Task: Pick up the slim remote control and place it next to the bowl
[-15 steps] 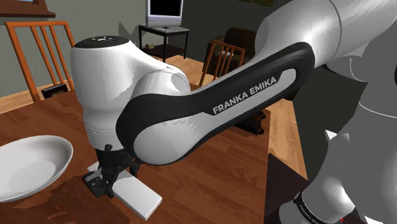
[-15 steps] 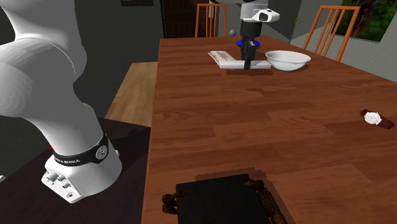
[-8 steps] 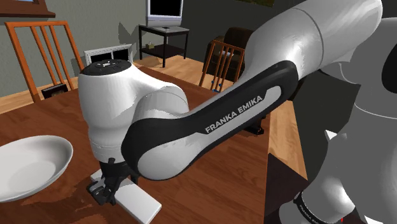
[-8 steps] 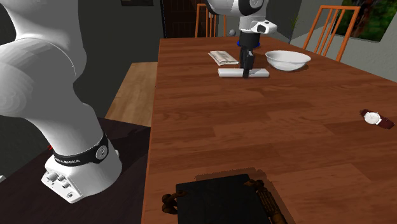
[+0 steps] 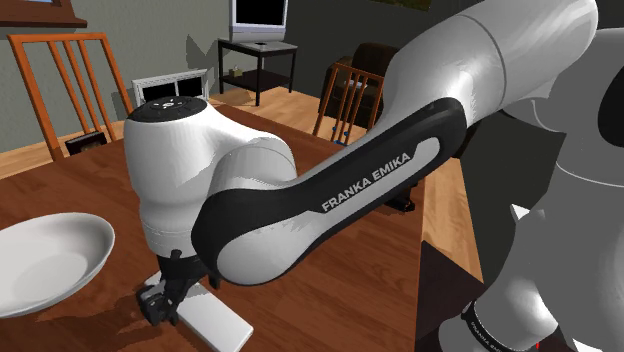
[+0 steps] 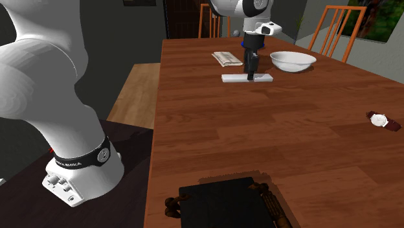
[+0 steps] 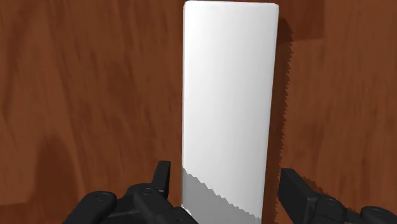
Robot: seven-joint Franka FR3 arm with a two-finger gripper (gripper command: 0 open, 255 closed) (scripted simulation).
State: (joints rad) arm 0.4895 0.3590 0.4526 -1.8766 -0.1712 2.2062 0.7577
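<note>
Wrist view: hand (image 7: pixel 228 179) astride remote (image 7: pixel 229 95) (white).

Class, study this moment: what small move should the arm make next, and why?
Probably lift the gripper straight up. The white remote appears to lie flat on the table near the bowl, and the fingers stand apart from its sides, so it looks let go; a vertical retreat should avoid nudging it.
</note>
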